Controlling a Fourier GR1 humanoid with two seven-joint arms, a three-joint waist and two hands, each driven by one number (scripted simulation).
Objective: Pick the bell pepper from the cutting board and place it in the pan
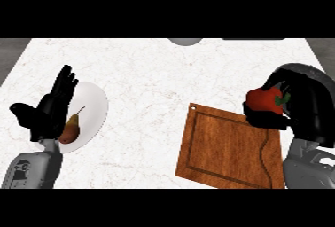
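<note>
A red bell pepper (264,99) with a green stem is held in my right hand (302,102), whose fingers curl round it, above the far right corner of the wooden cutting board (226,150). The board lies on the counter at the lower right with nothing on it. My left hand (51,108) rests open at the left, fingers up. No pan shows in this view.
A white plate (95,108) lies at the left, partly behind my left hand, with a brown pear (71,128) on it. A grey rounded object (185,41) shows at the counter's far edge. The marble counter (163,80) spreads between plate and board.
</note>
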